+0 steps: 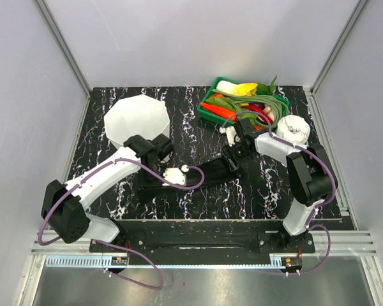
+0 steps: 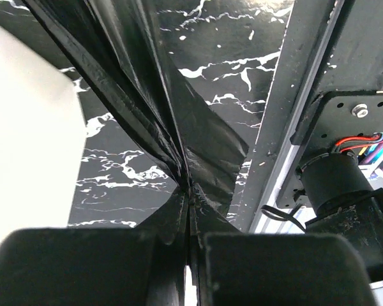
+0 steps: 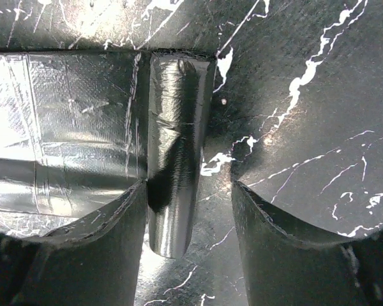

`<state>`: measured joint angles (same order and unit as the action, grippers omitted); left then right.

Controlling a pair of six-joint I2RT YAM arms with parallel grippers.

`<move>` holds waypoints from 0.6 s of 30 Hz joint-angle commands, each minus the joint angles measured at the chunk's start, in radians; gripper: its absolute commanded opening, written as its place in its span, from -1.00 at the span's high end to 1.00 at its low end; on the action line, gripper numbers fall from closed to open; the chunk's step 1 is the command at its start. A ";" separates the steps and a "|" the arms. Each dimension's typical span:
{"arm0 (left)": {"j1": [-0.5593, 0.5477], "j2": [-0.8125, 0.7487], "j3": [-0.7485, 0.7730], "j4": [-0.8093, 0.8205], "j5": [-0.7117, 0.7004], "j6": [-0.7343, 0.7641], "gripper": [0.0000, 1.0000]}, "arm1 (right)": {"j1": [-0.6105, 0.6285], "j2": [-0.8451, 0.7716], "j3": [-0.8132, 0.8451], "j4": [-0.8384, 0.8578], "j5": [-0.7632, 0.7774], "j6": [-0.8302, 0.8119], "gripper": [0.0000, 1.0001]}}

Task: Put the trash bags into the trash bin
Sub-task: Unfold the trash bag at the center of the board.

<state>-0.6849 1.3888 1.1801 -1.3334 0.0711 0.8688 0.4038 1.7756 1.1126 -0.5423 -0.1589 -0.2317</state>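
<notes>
Left tool grips the trash bag; right tool is released (astride a fold): close it before you lift.

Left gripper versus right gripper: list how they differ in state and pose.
The left gripper is shut on the trash bag, with the film pinched between its fingers and stretched taut. The right gripper is open, straddling a rolled fold of bag that lies on the table. The left gripper sits beside the trash bin; the right gripper is near the vegetable tray. Both are at black bag film.
</notes>
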 commanded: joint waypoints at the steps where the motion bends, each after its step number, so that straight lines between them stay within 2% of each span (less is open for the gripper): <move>1: 0.024 -0.031 -0.053 -0.001 -0.050 0.027 1.00 | -0.029 -0.062 0.012 0.031 0.053 -0.026 -0.19; 12: 0.127 -0.057 -0.092 -0.009 -0.060 0.079 1.00 | -0.160 -0.114 0.024 -0.001 0.071 -0.060 -0.17; 18: 0.131 -0.050 -0.083 -0.021 -0.027 0.070 1.00 | -0.157 -0.137 0.075 -0.039 -0.033 -0.031 -0.23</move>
<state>-0.5606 1.3602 1.0901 -1.3281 0.0280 0.9215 0.2379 1.6951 1.1183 -0.5632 -0.1226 -0.2695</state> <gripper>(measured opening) 0.013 0.600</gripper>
